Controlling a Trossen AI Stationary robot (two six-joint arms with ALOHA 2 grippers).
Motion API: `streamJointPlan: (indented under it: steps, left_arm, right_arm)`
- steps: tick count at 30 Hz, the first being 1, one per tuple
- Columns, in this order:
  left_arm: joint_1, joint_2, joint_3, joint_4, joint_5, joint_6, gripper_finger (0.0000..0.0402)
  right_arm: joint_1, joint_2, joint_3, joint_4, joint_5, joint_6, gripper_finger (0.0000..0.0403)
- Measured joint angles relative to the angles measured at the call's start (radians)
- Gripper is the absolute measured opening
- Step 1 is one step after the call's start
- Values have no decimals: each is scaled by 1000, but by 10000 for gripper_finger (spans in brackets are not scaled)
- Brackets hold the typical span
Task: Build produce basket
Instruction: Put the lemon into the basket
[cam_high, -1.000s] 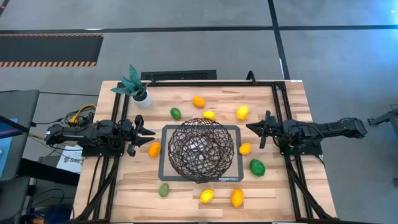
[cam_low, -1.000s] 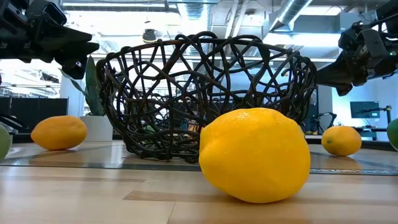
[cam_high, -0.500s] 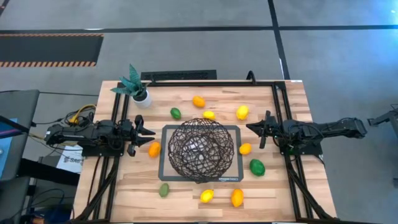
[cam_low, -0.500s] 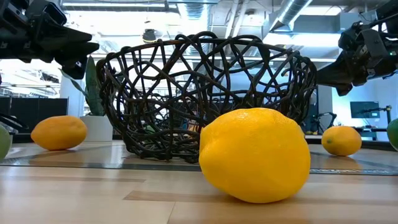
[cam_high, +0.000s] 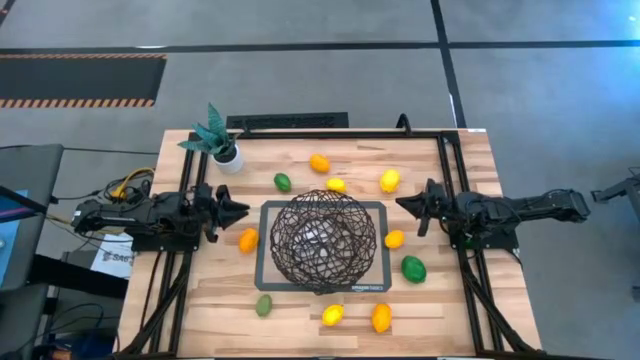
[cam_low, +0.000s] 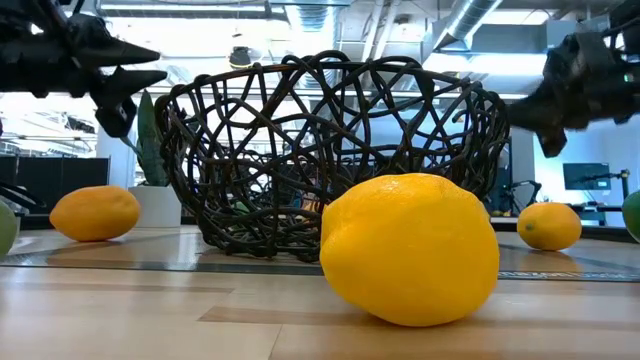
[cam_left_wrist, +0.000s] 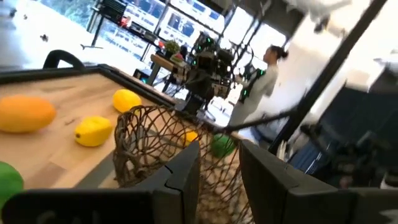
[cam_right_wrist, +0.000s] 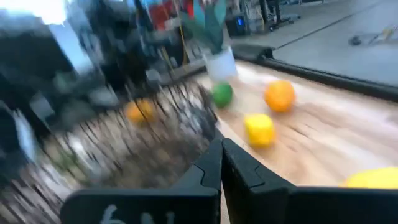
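Note:
The dark brown wire basket (cam_high: 323, 240) stands on a grey-framed mat (cam_high: 266, 275) at the table's middle; nothing shows inside it. Orange, yellow and green fruits lie on the wood around it, among them an orange one (cam_high: 248, 239) left of the mat, an orange-yellow one (cam_high: 395, 239) and a green one (cam_high: 413, 268) to its right. My left gripper (cam_high: 243, 208) hovers left of the basket, pointing at it, fingers a little apart (cam_left_wrist: 219, 155), holding nothing. My right gripper (cam_high: 400, 204) hovers right of the basket, pointing at it, fingers together (cam_right_wrist: 221, 149), holding nothing.
A teal-leaved plant in a white pot (cam_high: 220, 143) stands at the far left. More fruits (cam_high: 390, 181) lie far of the basket (cam_high: 319, 163) and near the front edge (cam_high: 332, 315) (cam_high: 381, 318) (cam_high: 263, 305). A black frame rims the table (cam_high: 445, 170). A person stands in the room beyond (cam_left_wrist: 272, 62).
My left gripper has turned about its own long axis; in the low view its two fingers now show apart, one above the other. My right gripper has shifted a little. The fruits and the basket have stayed where they were.

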Motion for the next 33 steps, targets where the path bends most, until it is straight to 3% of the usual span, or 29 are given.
streamJointPlan:
  steps: [6,10,16,19,23,27,33]
  left_arm:
    - [0,0,0,47,-73,-101,99]
    - [0,0,0,47,-104,-117,99]
    - [0,0,0,46,-104,-118,99]
    - [0,0,0,46,-101,-118,99]
    - [0,0,0,45,-101,-143,99]
    - [0,0,0,37,-99,-243,99]
    - [0,0,0,-29,-67,-393,99]
  right_arm:
    - [4,0,2,230,-2,152,26]
    - [21,0,4,406,-12,119,26]
    - [24,0,46,453,-23,114,39]
    - [19,14,150,278,-8,131,58]
    - [18,73,371,-123,-2,187,97]
    - [18,189,619,-539,-3,261,143]
    - [27,416,916,-908,-58,342,186]
